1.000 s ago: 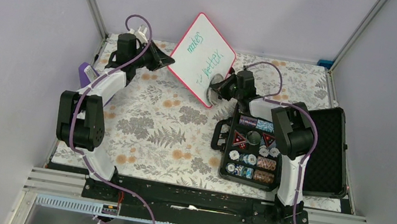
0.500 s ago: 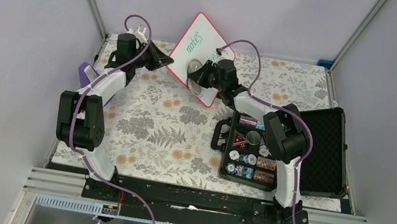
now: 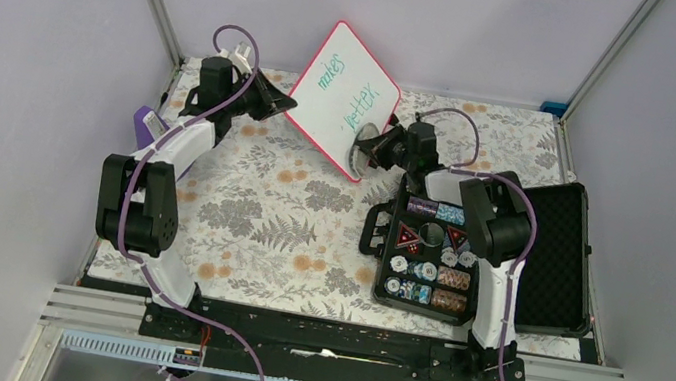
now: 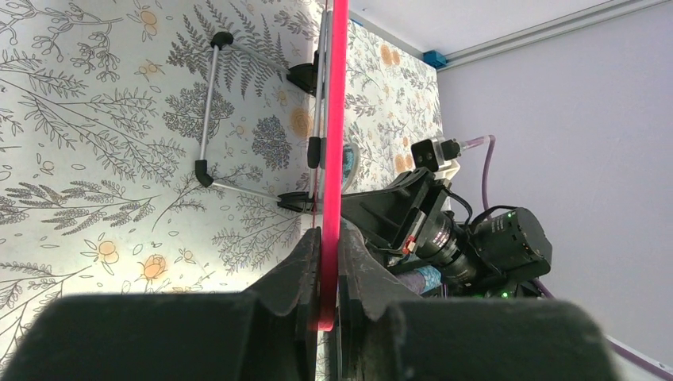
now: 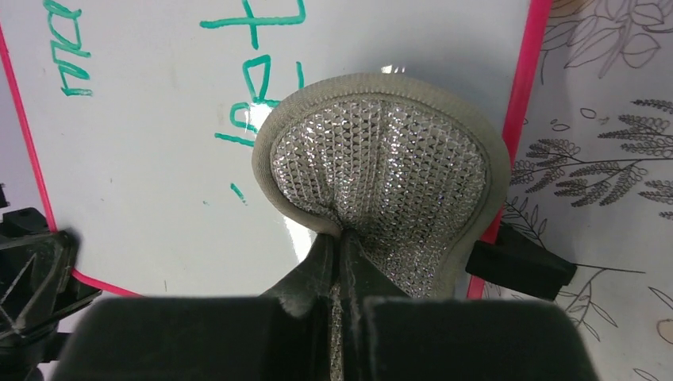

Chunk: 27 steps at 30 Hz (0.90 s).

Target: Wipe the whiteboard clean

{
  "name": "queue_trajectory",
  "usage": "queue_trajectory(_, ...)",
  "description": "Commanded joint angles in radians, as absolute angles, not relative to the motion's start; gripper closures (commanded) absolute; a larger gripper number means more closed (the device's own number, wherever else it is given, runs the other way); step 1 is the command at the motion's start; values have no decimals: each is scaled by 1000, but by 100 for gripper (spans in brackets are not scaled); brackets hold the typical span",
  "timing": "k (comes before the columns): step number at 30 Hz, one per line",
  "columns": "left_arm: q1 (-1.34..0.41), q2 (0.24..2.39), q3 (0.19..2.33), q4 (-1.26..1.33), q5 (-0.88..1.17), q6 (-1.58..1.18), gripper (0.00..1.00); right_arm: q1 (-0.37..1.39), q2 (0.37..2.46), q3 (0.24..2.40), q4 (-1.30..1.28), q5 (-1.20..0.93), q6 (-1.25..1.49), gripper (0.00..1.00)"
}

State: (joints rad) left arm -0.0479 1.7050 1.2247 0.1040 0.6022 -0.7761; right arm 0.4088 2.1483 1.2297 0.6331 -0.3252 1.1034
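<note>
Green handwriting still covers much of the whiteboard, so I judge the erasing to be under way but well short of done. The board stands tilted up at the back of the floral-covered bench. The left gripper is clamped on its red rim at the left edge.

The right gripper is pinched tight on a round silver mesh pad with a beige border. It presses the pad flat against the lower right of the board's face. One word sits near the top edge, and a line of letters lies just above and to the left of the pad.

The next move, I judge, calls for sweeping the pad up and left across those letters. It must keep its pressure while the left arm braces the board.

The pad sits close to the right rim, with a black foot just beside it, so a stroke that way could slip off the edge. The face to the left is open room as far as the left gripper's corner.

The open poker-chip case lies near the right arm's elbow, which limits a low pull-back.
</note>
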Motion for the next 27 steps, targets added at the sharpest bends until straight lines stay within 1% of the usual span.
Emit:
queue_trajectory(1, -87, 1700, 1250, 71, 660, -799, 100, 486, 2180, 1313, 516, -344, 1010, 100)
queue_trajectory(3, -87, 1698, 1251, 72, 658, -799, 100, 530, 2184, 1406, 475, -372, 913, 100)
queue_trajectory(6, -87, 1697, 1249, 71, 657, -799, 100, 616, 2163, 1483, 418, -370, 776, 100)
queue_trajectory(9, -87, 1697, 1249, 72, 657, -799, 100, 692, 2119, 1513, 382, -323, 655, 100)
queue_trajectory(11, -87, 1695, 1248, 71, 655, -799, 100, 716, 2092, 1503, 402, -318, 626, 100)
queue_trajectory(14, -87, 1695, 1247, 71, 655, -799, 100, 710, 2068, 1450, 458, -300, 670, 100)
queue_trajectory(17, -87, 1696, 1249, 71, 655, -799, 100, 687, 2083, 1435, 434, -258, 721, 100)
queue_trajectory(19, -87, 1697, 1250, 71, 655, -798, 100, 647, 2104, 1407, 433, -254, 815, 100)
queue_trajectory(23, -87, 1698, 1249, 72, 655, -798, 100, 544, 2140, 1238, 576, -261, 1053, 100)
queue_trajectory(24, -87, 1698, 1249, 71, 655, -798, 100, 521, 2150, 1224, 594, -263, 1069, 100)
queue_trajectory(27, -87, 1699, 1251, 72, 657, -800, 100, 483, 2163, 1246, 538, -258, 1022, 100)
